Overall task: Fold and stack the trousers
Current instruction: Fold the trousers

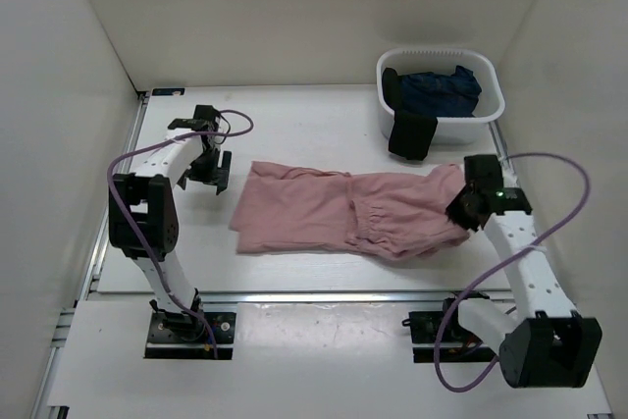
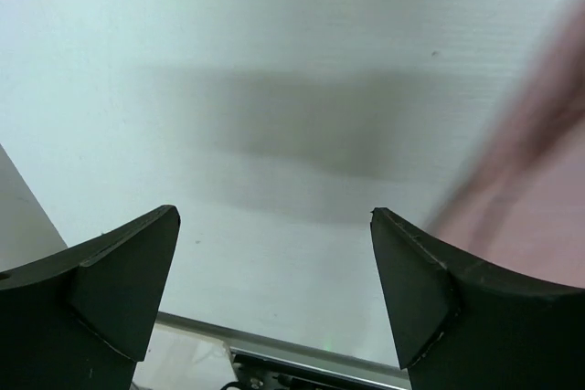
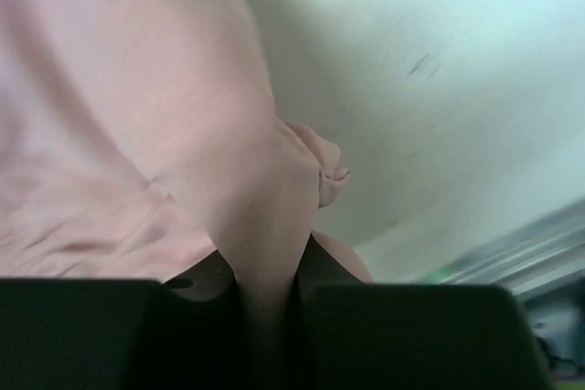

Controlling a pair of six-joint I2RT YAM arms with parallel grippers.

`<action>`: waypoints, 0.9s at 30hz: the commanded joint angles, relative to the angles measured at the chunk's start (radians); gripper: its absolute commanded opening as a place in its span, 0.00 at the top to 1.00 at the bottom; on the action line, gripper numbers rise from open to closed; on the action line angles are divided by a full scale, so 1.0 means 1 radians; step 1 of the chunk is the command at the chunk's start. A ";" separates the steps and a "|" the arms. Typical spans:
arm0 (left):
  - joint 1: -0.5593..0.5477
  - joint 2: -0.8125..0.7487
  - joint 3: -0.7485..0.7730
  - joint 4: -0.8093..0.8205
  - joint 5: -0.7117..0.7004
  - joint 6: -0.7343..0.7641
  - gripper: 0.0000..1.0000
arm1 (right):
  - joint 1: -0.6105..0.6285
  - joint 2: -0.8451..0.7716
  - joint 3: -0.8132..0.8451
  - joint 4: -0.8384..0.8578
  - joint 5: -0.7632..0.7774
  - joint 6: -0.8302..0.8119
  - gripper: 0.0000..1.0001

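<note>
The right end effector (image 1: 469, 205) is clamped on a fold of the dusty-pink trousers (image 1: 334, 211), the thin fabric pinched between its fingers (image 3: 384, 335). From that grip the trousers spread leftward, lying flat and wrinkled on the white counter (image 1: 294, 125). The left end effector (image 1: 206, 174) hangs with its jaws wide apart and nothing between them, and the trousers' edge is just to its right. Beyond the right end effector stands a white basket (image 1: 491, 105) holding dark blue clothing (image 1: 442, 90).
</note>
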 commanded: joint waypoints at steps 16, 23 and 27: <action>0.020 -0.042 0.021 -0.010 0.033 -0.006 0.01 | 0.856 0.922 1.216 -0.599 0.455 -0.097 1.00; 0.038 -0.032 -0.010 -0.010 0.033 -0.006 0.01 | 0.831 1.114 1.308 -0.486 0.378 -0.063 1.00; 0.038 -0.032 -0.021 -0.001 0.044 -0.006 0.00 | 0.799 1.094 1.241 -0.344 0.267 -0.060 0.39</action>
